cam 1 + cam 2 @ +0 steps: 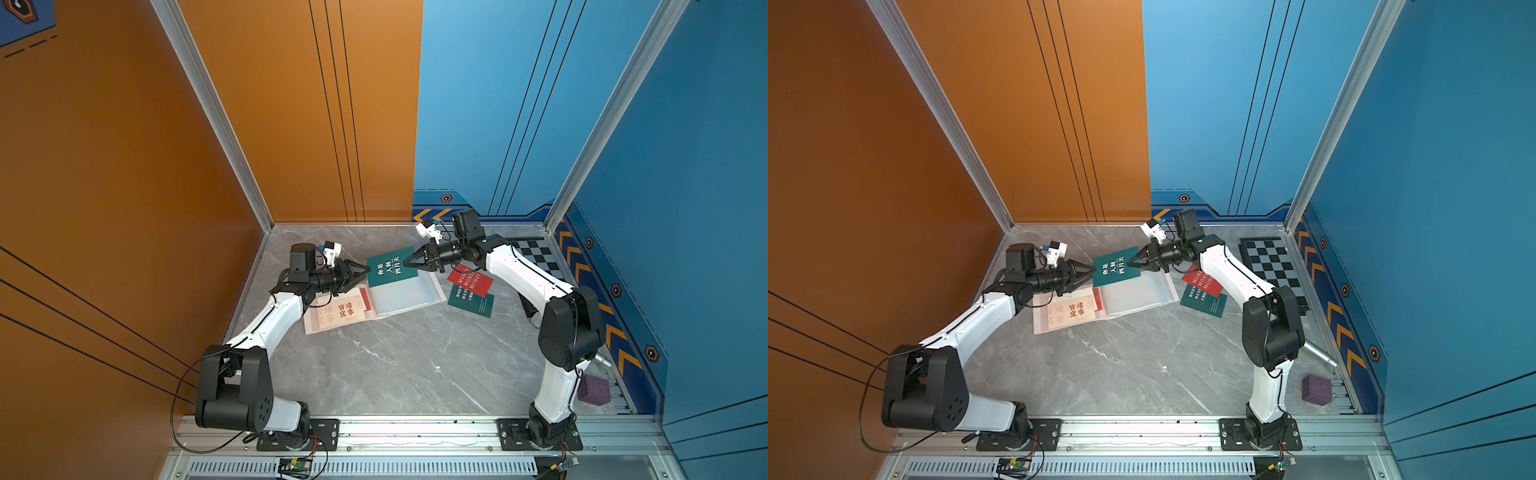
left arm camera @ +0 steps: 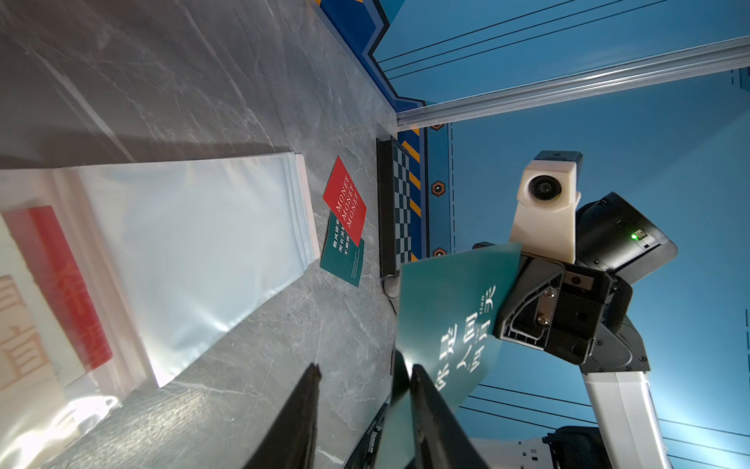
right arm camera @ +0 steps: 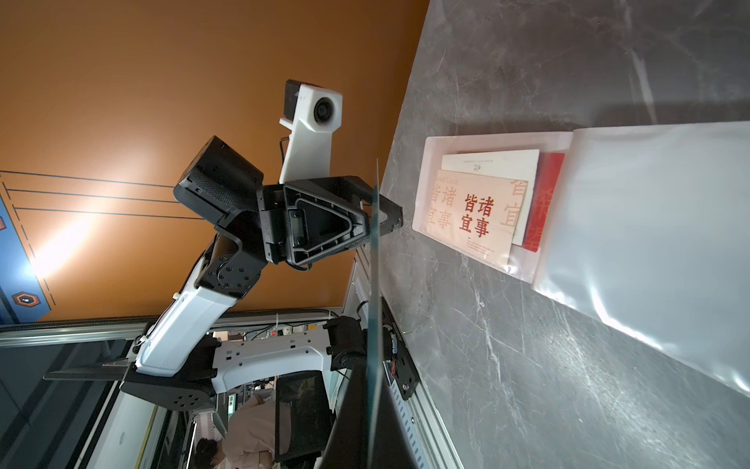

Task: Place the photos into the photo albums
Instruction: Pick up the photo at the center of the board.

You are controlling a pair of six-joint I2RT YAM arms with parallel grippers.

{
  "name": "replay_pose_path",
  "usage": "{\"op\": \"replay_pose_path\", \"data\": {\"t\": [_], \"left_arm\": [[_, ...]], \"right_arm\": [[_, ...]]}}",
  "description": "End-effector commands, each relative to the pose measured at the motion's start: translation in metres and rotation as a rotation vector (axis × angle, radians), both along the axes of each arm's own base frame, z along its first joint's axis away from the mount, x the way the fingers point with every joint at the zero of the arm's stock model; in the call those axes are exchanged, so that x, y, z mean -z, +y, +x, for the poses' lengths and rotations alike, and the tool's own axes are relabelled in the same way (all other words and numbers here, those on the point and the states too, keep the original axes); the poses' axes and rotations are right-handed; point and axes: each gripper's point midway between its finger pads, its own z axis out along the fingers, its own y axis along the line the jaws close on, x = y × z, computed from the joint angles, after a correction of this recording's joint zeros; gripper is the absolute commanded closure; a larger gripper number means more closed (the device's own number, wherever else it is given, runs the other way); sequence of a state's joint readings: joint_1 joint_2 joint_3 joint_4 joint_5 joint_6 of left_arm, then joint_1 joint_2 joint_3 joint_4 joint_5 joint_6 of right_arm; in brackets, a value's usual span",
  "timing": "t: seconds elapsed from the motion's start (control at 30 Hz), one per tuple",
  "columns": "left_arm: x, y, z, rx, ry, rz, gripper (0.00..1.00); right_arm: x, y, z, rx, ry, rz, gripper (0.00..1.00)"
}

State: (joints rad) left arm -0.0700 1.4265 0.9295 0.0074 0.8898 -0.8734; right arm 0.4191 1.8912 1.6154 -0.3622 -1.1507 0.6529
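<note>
In both top views the two arms rise from their bases at the lower edge and bend inward. Their wrists are level, so the grippers face each other at mid-frame.

The right gripper (image 1: 409, 265) is pressed together on the right edge of a dark green card (image 1: 390, 268) and holds it above the open album (image 1: 415, 297). The left gripper (image 2: 365, 373) has its jaws spread. The card's free edge reaches in beside one finger (image 2: 430, 406), and contact cannot be judged.

The album lies on the table (image 1: 395, 365) just below the card. A cream card (image 1: 343, 311) and a red card (image 1: 365, 298) sit in the sleeve of its left page, and its clear right page is bare.

To the right of the album, a red MONEY card (image 1: 471, 282) overlaps another green card (image 1: 471, 305). A checkerboard (image 1: 536, 253) lies by the right wall, and a purple cube (image 1: 594, 388) sits at lower right. The lower middle of the table is open room.
</note>
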Motion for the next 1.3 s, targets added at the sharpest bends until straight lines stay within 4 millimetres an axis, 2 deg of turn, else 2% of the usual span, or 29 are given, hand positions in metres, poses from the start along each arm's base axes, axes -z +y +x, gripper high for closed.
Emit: {"op": "replay_pose_path", "data": {"t": [0.0,0.43,0.53,0.93,1.27], "left_arm": [[-0.014,-0.003,0.002,0.031,-0.030,-0.026,0.62],[-0.020,-0.003,0.004,0.038,-0.034,-0.038,0.67],[-0.022,-0.004,0.006,0.042,-0.036,-0.042,0.70],[-0.022,-0.008,0.007,0.060,-0.035,-0.046,0.82],[-0.022,-0.008,0.008,0.065,-0.045,-0.041,0.91]], "right_arm": [[-0.009,0.005,0.003,-0.024,-0.016,0.032,1.00],[-0.002,0.008,0.007,-0.026,-0.001,0.030,1.00],[-0.004,0.007,0.008,-0.026,-0.007,0.033,1.00],[0.012,0.006,0.013,-0.013,0.012,0.014,1.00],[0.018,0.003,0.023,0.016,0.025,0.000,1.00]]}}
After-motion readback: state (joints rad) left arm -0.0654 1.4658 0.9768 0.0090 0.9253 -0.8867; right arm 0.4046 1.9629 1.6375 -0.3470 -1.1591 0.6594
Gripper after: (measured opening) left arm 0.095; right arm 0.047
